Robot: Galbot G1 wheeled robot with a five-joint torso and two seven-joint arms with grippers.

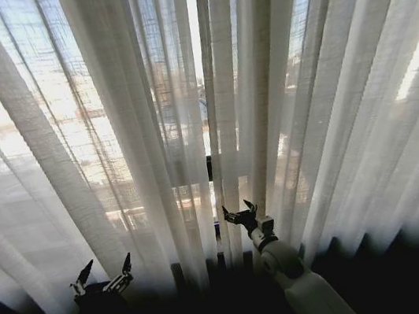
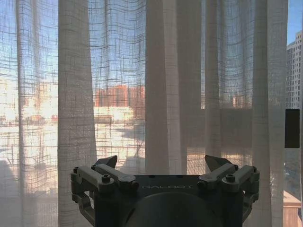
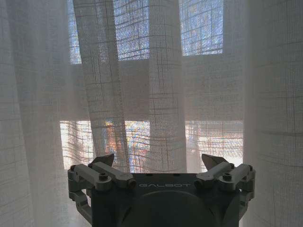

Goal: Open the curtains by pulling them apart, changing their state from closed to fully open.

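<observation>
The curtains point(image 1: 150, 134) hang nearly closed across the window, with a thin gap point(image 1: 201, 94) at the centre. The right gripper point(image 1: 240, 211) is raised just beside that gap, fingers spread wide, holding nothing. The left gripper point(image 1: 103, 271) sits lower, before the left panel, fingers also wide and empty. The curtain hems are lost in shadow, and city buildings point(image 2: 118, 97) beyond blur through the weave.

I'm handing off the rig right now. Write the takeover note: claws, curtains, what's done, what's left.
Left claw: open, low on the left, short of the left curtain panel, holding nothing.
Right claw: open, raised at the inner edge of the right curtain panel, nothing gripped.
Curtains: hanging nearly closed, with a thin gap at the centre.
Done: right claw brought up to the fabric.
Left: grip each panel, pull them apart fully.
</observation>
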